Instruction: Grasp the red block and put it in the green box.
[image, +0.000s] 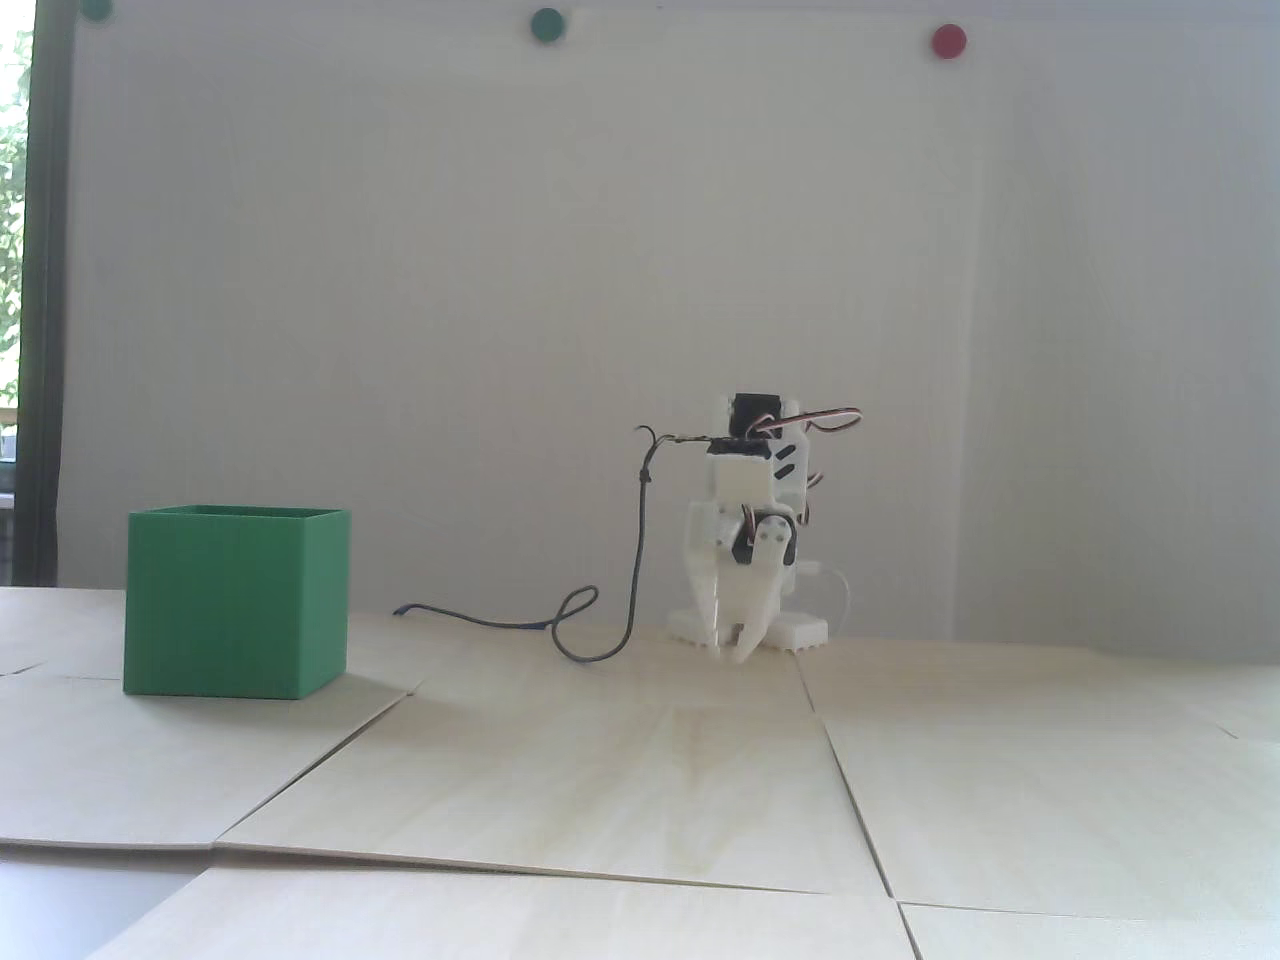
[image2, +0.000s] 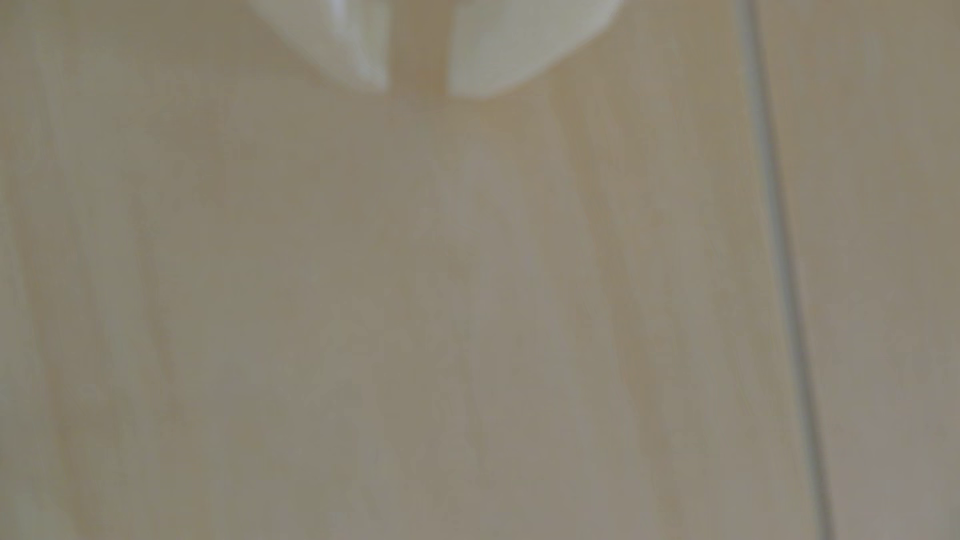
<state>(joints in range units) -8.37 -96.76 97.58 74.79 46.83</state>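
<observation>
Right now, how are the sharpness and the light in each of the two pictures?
Fixed view: soft and hazy, backlit by the bright window strip at the left edge; the matte green cube-shaped box casts only a faint shadow. Wrist view: heavily out of focus; the white end effector and the pale wooden table are smeared, no glare.

1. In your fixed view the box (image: 236, 600) sits on the table (image: 640, 780), left.
2. The arm (image: 745, 540) stands right of it, well apart, farther back.
3. A cable (image: 600, 620) lies between them.
</observation>
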